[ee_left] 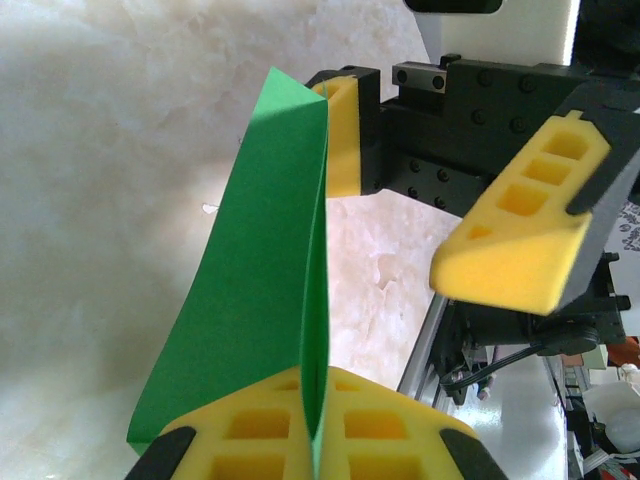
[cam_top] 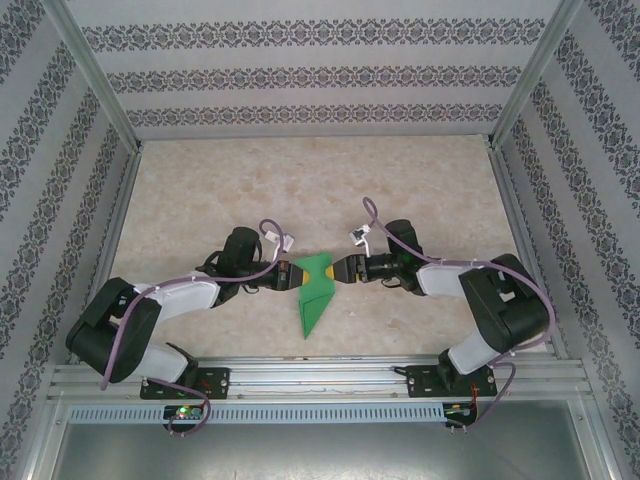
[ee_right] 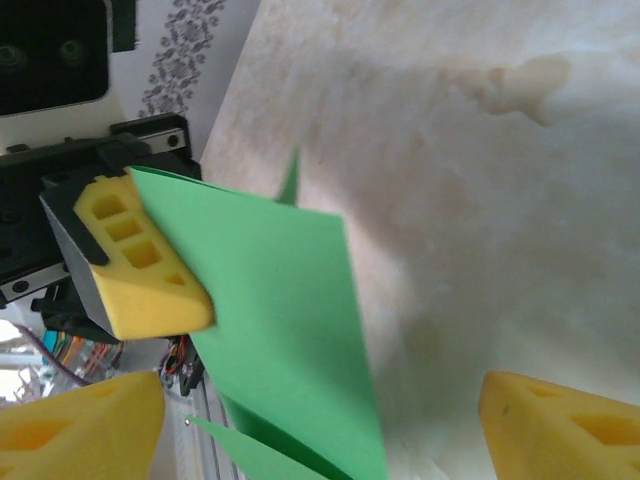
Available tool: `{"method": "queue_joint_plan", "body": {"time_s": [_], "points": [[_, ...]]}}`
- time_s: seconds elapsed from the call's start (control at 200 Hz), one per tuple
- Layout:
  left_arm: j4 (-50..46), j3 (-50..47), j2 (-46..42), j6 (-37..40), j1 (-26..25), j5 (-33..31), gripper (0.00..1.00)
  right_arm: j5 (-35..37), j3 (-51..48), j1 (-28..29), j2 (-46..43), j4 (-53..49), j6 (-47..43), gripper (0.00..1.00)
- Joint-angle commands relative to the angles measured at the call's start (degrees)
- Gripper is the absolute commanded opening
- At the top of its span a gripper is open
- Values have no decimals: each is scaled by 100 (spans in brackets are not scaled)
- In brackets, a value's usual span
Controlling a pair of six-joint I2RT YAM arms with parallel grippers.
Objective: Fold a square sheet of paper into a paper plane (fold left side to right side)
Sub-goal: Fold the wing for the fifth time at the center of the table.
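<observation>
**A:** From above, where is the green sheet [cam_top: 318, 298]?

**B:** It's partly folded, close to the desk's [cam_top: 300, 190] near edge and midway between its side edges. Its top sits between the left gripper [cam_top: 296, 274] and the right gripper [cam_top: 338, 270]. Bare desk stretches beyond toward the far edge.

**A:** And the left wrist view?

**B:** The left gripper [ee_left: 312, 388] is pinched tight on the sheet's folded edge, probably to keep the layers aligned. The right gripper's pads [ee_left: 515, 245] stand wide apart, one beside the sheet's far corner.

**A:** Right wrist?

**B:** The right gripper [ee_right: 320, 400] gapes and grips nothing. The sheet slants across between its fingers, with the left gripper's pad [ee_right: 140, 280] on its edge. There's free desk to the right.
</observation>
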Motion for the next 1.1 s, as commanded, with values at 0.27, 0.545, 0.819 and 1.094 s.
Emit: {"method": "queue_joint_plan", "body": {"time_s": [0.27,0.545,0.819,1.094], "points": [[158,64,246,104,60,-98,0,-359,172,178,330,496,79,63],[147,68,365,98,59,-175,0,-315,180,83,273,292,36,53],[146,61,474,83,61,-202,0,-168,228,36,346,89,-7,34],[-259,87,240,187,85,-685,35,229,312,1,420,-214,157,1]]}}
